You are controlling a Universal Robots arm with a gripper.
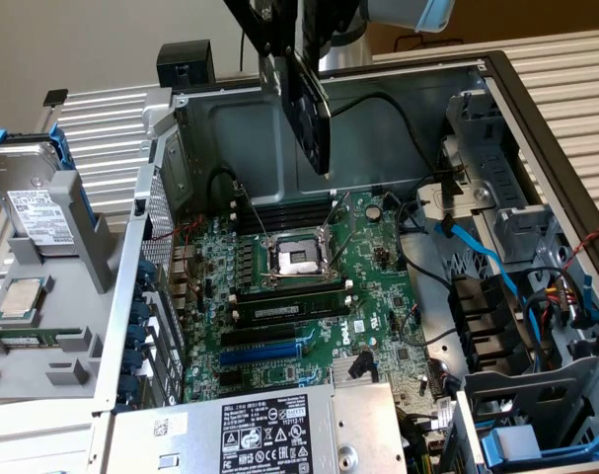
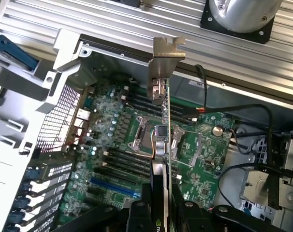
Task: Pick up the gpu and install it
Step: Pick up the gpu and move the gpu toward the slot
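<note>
Tool (image 2: 160,212) half-closed, clamping gpu (image 2: 162,60), hovering above motherboard (image 1: 378,267); risk: card tilting in grip, missing slot, striking socket (image 1: 294,259).

We find bright light in both views. In the exterior view the gpu (image 1: 306,109) reads as a dark silhouette against the lit case wall (image 1: 240,128). In the wrist view its bracket (image 2: 168,50) and the ribbed surface (image 2: 112,24) glare pale, while the motherboard (image 2: 204,164) sits in softer shade.
</note>
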